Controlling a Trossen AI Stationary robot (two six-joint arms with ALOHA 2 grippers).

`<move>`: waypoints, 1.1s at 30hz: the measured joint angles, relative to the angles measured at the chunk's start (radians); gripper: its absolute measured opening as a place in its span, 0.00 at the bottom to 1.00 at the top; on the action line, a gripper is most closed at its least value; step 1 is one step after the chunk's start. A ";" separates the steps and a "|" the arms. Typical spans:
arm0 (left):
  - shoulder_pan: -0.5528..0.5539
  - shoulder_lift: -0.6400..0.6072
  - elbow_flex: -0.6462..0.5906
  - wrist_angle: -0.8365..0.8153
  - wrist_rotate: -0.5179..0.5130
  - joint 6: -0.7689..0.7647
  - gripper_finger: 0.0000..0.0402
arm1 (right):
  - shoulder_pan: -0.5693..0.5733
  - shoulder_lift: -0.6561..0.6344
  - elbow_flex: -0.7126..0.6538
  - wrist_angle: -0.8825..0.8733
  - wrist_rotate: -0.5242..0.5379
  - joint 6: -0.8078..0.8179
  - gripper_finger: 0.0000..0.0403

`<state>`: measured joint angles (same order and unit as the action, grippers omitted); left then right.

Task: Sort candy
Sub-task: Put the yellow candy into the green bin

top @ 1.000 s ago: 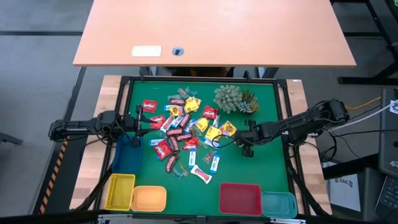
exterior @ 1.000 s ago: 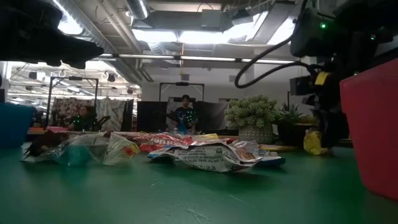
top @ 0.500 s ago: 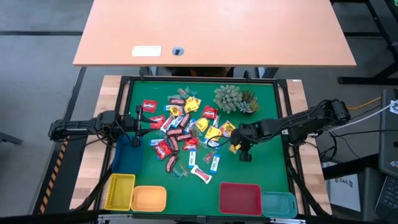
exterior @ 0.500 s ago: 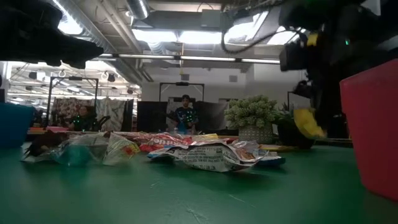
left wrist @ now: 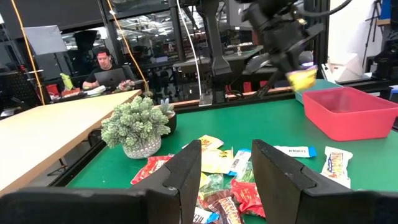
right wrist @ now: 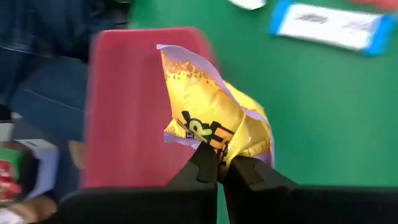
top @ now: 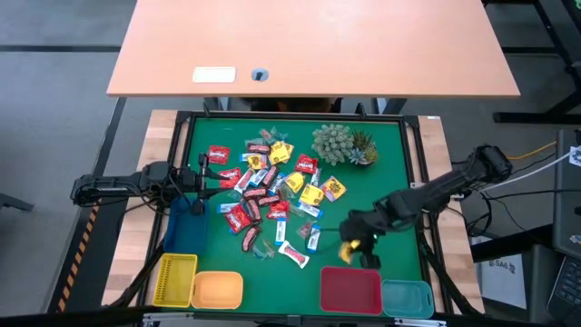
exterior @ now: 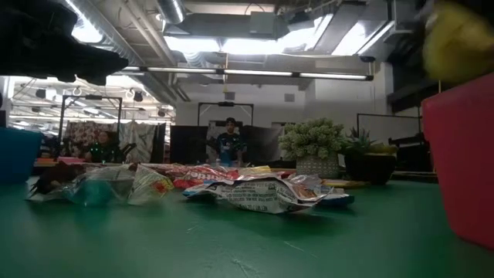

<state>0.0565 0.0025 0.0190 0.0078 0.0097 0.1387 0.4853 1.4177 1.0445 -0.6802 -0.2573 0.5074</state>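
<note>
yellow candy (top: 349,248) pinched by right gripper (top: 355,246), five trays

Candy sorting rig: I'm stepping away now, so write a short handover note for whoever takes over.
Right gripper: shut on a yellow wrapped candy, held in the air near the red plastic tray.
Left gripper: open, empty, waiting at the left edge of the green mat.
Pile of mixed wrapped candies: mid-mat, beside the spiky green plant.
Done: one yellow candy picked; the trays look empty from above.
Left: release this piece, then sort nearly the whole pile.
</note>
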 joint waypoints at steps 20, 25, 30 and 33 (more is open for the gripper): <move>0.000 0.000 0.000 0.000 0.000 -0.029 0.32 | 0.534 0.007 0.009 0.056 0.013 0.892 0.02; 0.000 0.000 0.000 0.000 0.000 -0.030 0.32 | 0.590 0.007 0.009 0.015 0.012 0.900 0.02; 0.000 0.000 0.000 0.000 0.000 -0.031 0.32 | 0.597 0.007 0.009 -0.016 0.013 0.901 0.02; 0.000 0.000 0.000 0.000 0.000 -0.031 0.32 | 0.595 0.007 0.009 -0.039 0.013 0.902 0.02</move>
<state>0.0563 0.0026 0.0189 0.0075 0.0097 0.1078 1.0802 1.4246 1.0531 -0.7188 -0.2443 1.4090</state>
